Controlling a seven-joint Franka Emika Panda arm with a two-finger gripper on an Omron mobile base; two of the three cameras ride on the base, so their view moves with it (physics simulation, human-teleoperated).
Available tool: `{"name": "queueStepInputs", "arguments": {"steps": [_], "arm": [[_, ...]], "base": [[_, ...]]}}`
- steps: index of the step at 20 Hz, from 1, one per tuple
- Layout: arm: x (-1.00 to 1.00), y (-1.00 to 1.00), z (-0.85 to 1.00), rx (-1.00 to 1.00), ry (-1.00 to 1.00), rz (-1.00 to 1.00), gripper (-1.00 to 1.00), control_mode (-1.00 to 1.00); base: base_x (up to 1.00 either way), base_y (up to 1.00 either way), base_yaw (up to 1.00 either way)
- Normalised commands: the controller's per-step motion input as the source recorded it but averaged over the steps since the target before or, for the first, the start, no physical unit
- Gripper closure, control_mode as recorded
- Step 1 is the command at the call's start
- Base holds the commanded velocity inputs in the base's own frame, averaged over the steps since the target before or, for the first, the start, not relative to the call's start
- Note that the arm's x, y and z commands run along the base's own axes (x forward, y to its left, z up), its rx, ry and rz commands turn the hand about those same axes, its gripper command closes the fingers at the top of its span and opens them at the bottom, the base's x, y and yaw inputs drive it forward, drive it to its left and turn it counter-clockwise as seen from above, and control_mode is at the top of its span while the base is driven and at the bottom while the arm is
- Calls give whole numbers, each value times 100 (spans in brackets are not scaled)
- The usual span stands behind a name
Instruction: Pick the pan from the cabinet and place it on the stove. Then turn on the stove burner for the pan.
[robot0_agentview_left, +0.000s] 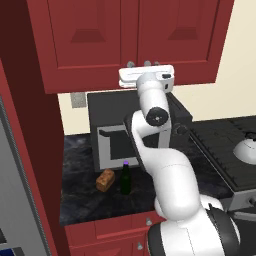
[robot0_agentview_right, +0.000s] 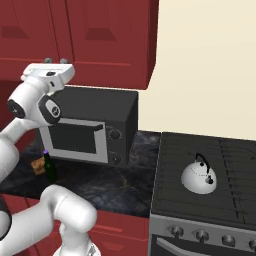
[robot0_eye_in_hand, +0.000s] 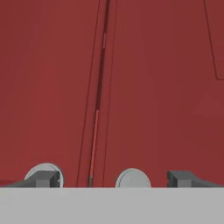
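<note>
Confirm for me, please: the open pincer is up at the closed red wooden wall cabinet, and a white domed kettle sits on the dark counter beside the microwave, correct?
Not quite. The white domed kettle sits on the wide black gas cooktop, not the counter, as the right base view shows. The open pincer is indeed at the closed red wooden wall cabinet.

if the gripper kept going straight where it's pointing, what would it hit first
Most likely the closed doors of the cabinet. The open gripper faces them near the centre seam, with the right door's knob between its fingertips; the remaining gap is hard to judge.
</note>
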Motion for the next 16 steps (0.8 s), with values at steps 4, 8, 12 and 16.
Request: {"name": "queueStepInputs", "arguments": {"steps": [4, 8, 12, 16], "arm": [[0, -2, 0, 0, 0, 0, -100, -100], [0, -7, 0, 0, 0, 0, -100, -100], [0, -27, 0, 0, 0, 0, -100, -100], [0, -23, 0, 0, 0, 0, -100, -100]], "base": [[0, 0, 0], [0, 0, 0], [0, 0, 0], [0, 0, 0]]}}
